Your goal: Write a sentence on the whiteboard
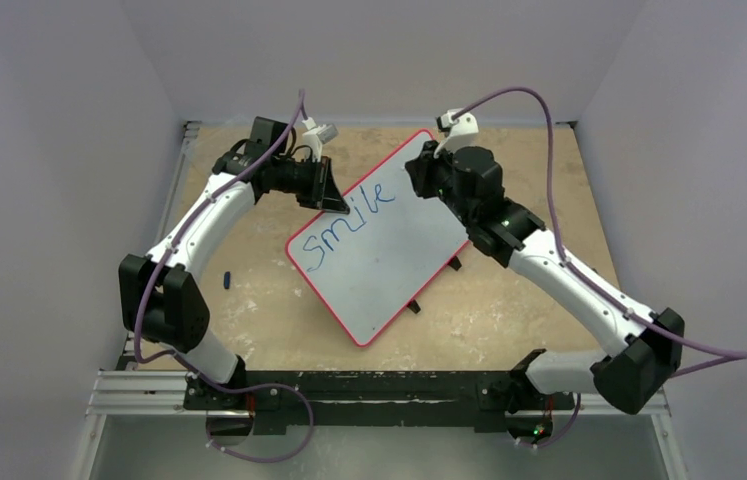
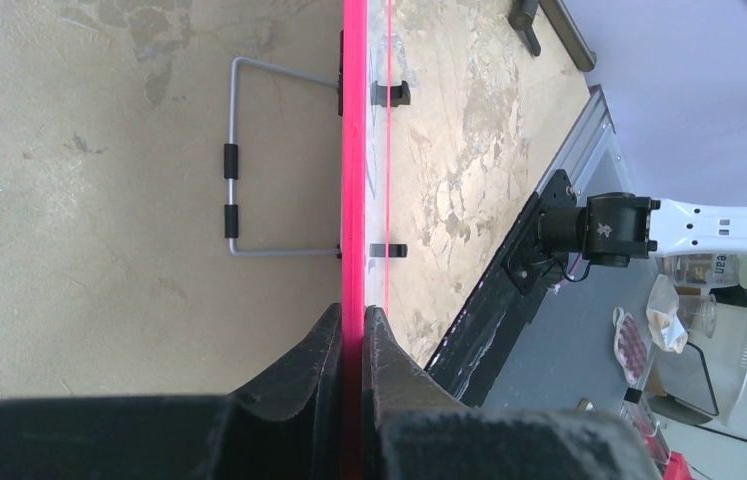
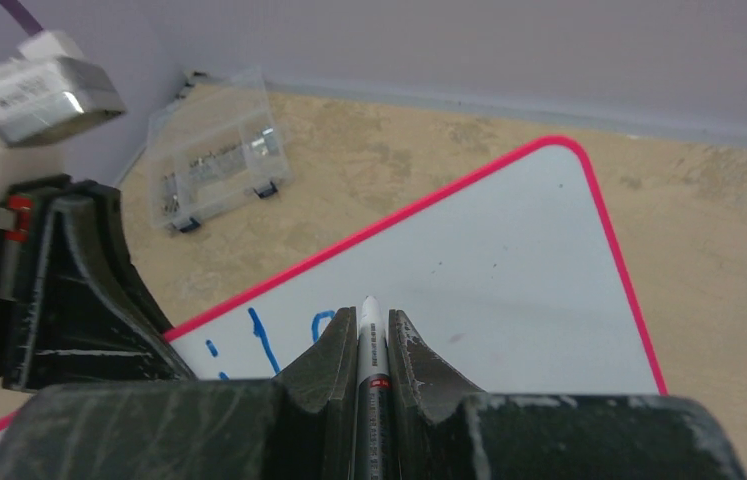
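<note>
The whiteboard [image 1: 389, 250], white with a thin red rim, lies tilted on the table. Blue marker writing on it reads "smile" [image 1: 349, 225]; no other words show. My left gripper [image 1: 327, 190] is shut on the board's far left rim, seen edge-on in the left wrist view [image 2: 354, 200]. My right gripper [image 1: 419, 170] is shut on a white marker [image 3: 369, 340], whose tip is above the board's surface [image 3: 509, 260] just right of the last blue letter [image 3: 324, 322].
A small clear plastic compartment box [image 3: 217, 150] sits on the table beyond the board's far left rim. A small blue cap [image 1: 226, 280] lies left of the board. The board's wire stand [image 2: 234, 160] shows underneath. Walls close in on three sides.
</note>
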Robot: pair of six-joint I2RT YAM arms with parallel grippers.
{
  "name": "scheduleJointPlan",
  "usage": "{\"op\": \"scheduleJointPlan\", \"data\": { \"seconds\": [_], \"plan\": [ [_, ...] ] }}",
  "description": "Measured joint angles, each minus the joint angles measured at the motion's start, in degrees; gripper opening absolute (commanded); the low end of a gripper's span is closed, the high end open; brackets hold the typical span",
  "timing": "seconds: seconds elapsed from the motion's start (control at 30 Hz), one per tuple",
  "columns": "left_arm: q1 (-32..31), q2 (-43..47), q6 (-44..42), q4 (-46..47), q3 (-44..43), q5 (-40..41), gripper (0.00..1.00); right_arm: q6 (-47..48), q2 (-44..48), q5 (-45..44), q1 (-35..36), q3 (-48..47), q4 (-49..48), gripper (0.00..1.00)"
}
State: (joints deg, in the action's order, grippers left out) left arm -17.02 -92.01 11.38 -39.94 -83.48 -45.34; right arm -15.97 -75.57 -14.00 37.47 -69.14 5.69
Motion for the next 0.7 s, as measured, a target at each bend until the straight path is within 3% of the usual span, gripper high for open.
{"op": "scheduleJointPlan", "data": {
  "seconds": [0.2, 0.37, 0.7],
  "plan": [
    [0.00, 0.44, 0.00, 0.07, 0.48, 0.00, 0.00, 0.83, 8.66, -0.09, 0.00, -0.55, 0.26, 0.00],
    [0.00, 0.50, 0.02, 0.24, 0.61, -0.02, 0.00, 1.05, 14.78, -1.03, -0.04, 4.94, -2.16, 0.00],
    [0.00, 0.50, 0.04, 0.39, 0.63, -0.04, 0.00, 1.07, 9.94, -0.72, -2.08, 11.15, -2.69, 0.00]
  ]
}}
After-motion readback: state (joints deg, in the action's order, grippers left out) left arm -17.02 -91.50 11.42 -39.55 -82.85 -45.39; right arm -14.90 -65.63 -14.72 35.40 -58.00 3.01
